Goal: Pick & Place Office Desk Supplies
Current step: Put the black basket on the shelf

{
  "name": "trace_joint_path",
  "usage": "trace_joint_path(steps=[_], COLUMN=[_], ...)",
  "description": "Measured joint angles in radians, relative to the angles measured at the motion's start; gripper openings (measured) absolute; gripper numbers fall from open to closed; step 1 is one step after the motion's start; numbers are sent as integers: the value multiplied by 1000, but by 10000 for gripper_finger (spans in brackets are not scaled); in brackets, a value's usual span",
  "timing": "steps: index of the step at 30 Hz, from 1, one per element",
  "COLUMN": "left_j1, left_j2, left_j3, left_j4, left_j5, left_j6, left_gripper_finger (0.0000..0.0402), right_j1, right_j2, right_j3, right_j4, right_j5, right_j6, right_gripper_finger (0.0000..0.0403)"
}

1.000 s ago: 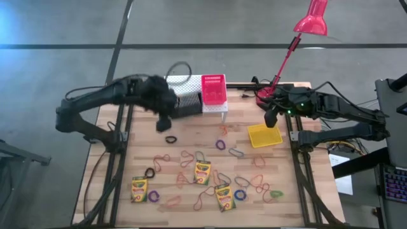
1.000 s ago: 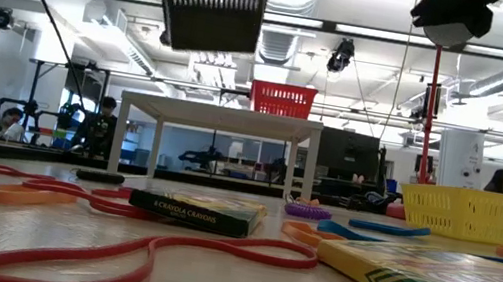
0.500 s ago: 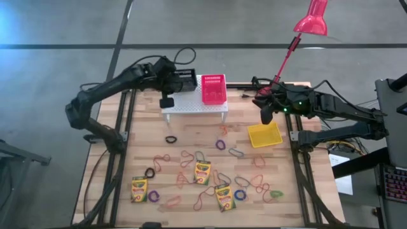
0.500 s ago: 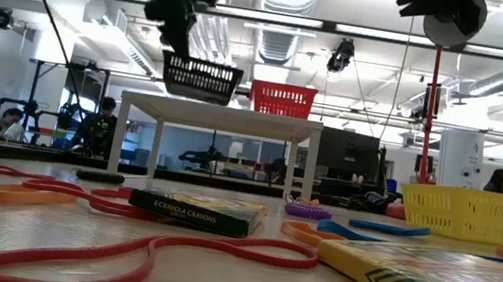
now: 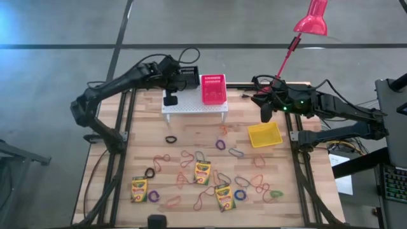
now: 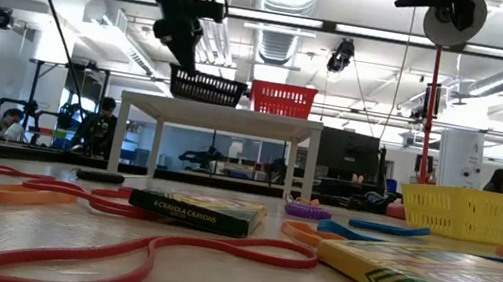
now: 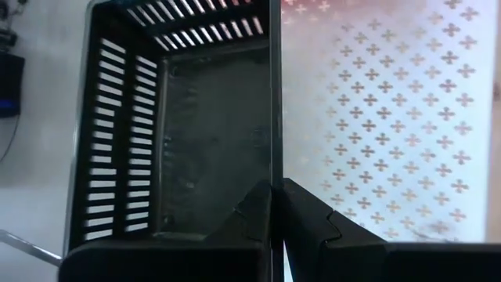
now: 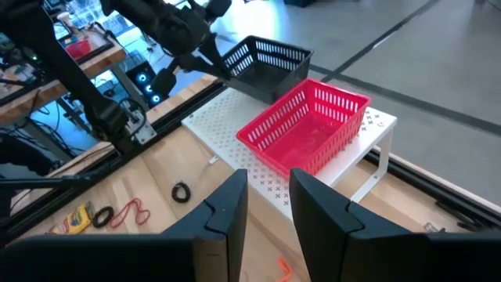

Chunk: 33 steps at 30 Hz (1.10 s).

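A black mesh basket [image 5: 186, 77] sits at the far left corner of the white perforated stand [image 5: 194, 105], beside a red basket [image 5: 213, 89]. My left gripper [image 6: 185, 58] is shut on the black basket. My right gripper [image 5: 266, 116] hangs open and holds nothing; it is above the table's right side, just beyond a yellow basket [image 5: 264, 135]. Three crayon boxes [image 5: 202, 172] and several rubber bands [image 5: 236, 153] lie flat on the wooden table. My left gripper holds the black basket by the top edge of one side wall [image 7: 272, 160]. One finger [image 7: 252, 213] is inside the basket and the other [image 7: 311, 218] outside. The fingers slant down from the table's left. The basket's bottom [image 6: 203, 99] is at the stand's top, nearly level.
A red desk lamp [image 5: 310, 19] rises from the far right corner, close to my right arm. The stand's top holds bare room in front of the two baskets. Rubber bands and crayon boxes crowd the near half of the table.
My left gripper has carried the black basket from high above the table's left middle toward the far edge and down. It turned as it went, and the basket now stands at the stand's far left corner beside the red basket.
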<state>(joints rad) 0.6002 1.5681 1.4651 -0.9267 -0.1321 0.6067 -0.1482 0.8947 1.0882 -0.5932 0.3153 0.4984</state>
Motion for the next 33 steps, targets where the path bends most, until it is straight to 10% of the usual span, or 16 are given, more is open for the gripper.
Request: trace_joint_path(steps=[33], left_j1=[15], left_j2=[-1], left_j3=[-96], left_j4=[70], left_j5=[46], left_j6=[29], left_gripper_finger=[53], right_j1=[0], right_j2=[24], right_j3=[0], right_j4=[0], right_j5=[-2], right_j6=[-4], right_gripper_finger=[96])
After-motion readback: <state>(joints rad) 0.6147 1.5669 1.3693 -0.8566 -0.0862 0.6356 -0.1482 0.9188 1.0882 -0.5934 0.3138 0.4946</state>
